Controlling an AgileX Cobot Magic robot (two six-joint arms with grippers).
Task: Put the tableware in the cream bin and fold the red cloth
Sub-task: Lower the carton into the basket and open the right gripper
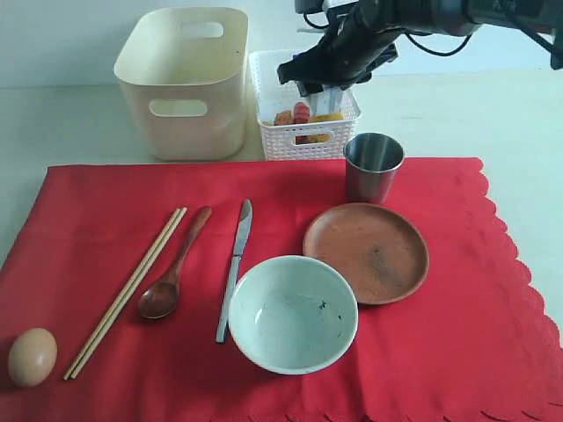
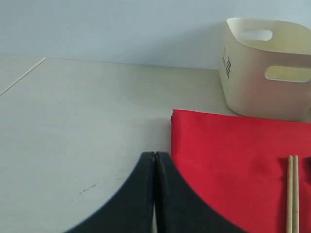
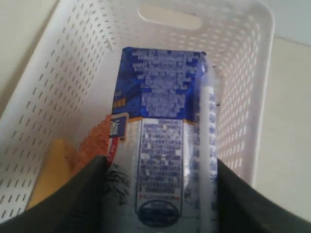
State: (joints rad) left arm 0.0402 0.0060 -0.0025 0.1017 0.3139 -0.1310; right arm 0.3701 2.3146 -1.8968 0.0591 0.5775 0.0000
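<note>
I see the red cloth (image 1: 457,290) spread flat over the near part of the pale table (image 1: 493,114), bright and unfolded, with a scalloped edge down its right side. All the tableware lies on it. The pale green-white bowl (image 1: 293,314) stands upright near the front, with dark specks inside. The round brown plate (image 1: 366,252) sits just beside the bowl on its right, its rim touching or nearly touching. The steel cup (image 1: 373,167) stands upright behind the plate at the cloth's far edge. Left of the bowl the metal table knife (image 1: 234,268) lies lengthwise. Next come the dark wooden spoon (image 1: 173,268), bowl end nearest me, and the pair of light wooden chopsticks (image 1: 127,290) side by side on a slant. An egg (image 1: 32,356) rests at the near left corner.

The cream bin (image 1: 202,141), tall and smooth with oval handle holes, stands on the table just behind the cloth, and I can see nothing in it. The white lattice basket (image 1: 290,145) sits right beside it.

My right gripper (image 3: 160,162) hangs over that basket, jaws held wide against both sides of a blue and white milk carton (image 3: 165,121). Orange and yellow food lies beneath. My left gripper (image 2: 154,154) is fully closed on nothing, above bare table near the cloth's left corner.
</note>
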